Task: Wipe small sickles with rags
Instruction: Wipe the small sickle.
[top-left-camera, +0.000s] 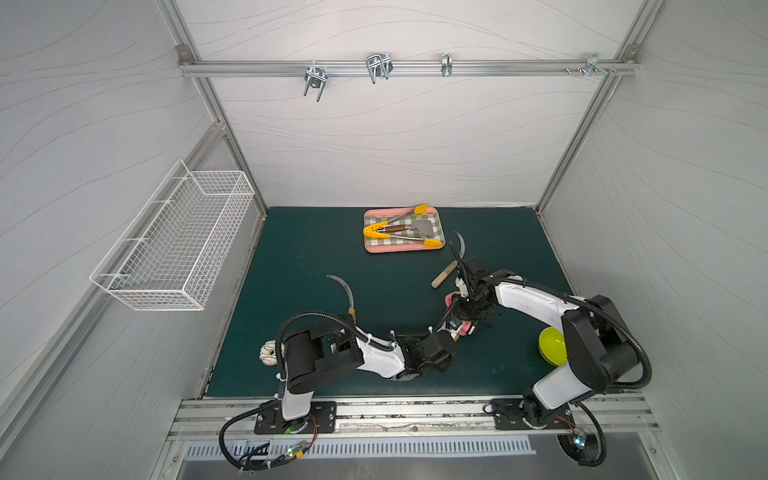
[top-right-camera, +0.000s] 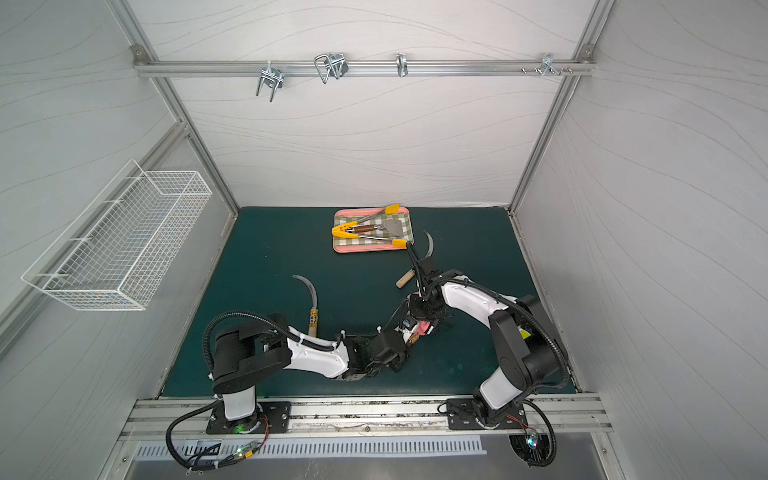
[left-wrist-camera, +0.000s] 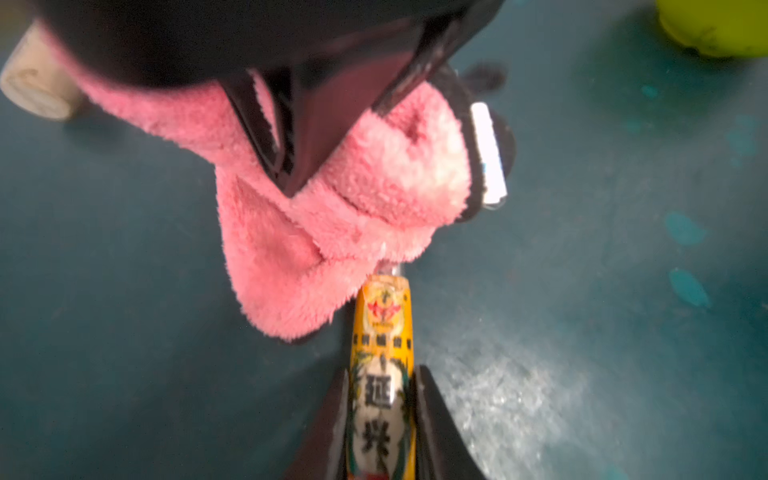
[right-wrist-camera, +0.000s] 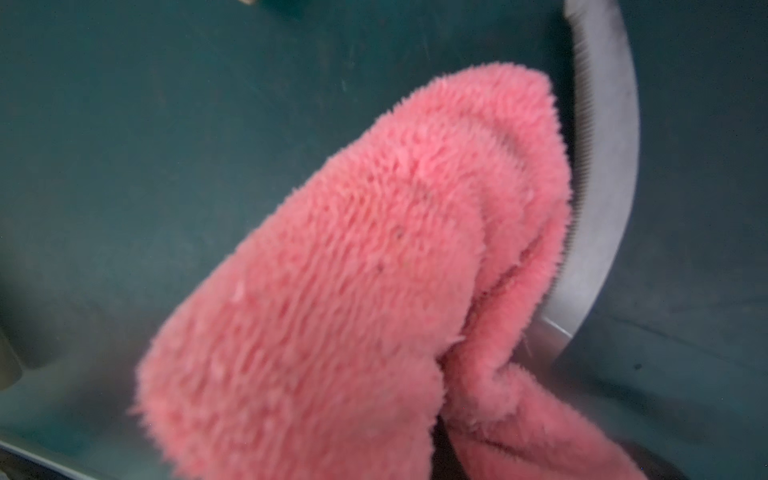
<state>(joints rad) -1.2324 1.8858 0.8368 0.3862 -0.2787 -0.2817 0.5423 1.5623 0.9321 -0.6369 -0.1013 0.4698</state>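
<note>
Firmly, left gripper (left-wrist-camera: 380, 399) clamps sickle handle (left-wrist-camera: 382, 328); right gripper (left-wrist-camera: 291, 178) pinches rag (right-wrist-camera: 353, 270) against blade (right-wrist-camera: 602, 187).

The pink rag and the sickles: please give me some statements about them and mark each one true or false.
1. The left hand is shut on the held sickle at its labelled handle. True.
2. The pink rag lies loose, untouched. False: the right hand grips it at that sickle's blade.
3. The yellow-tipped tongs lie on the checked tray. True.
4. Every sickle is in a hand. False: a free sickle lies on the mat.
</note>
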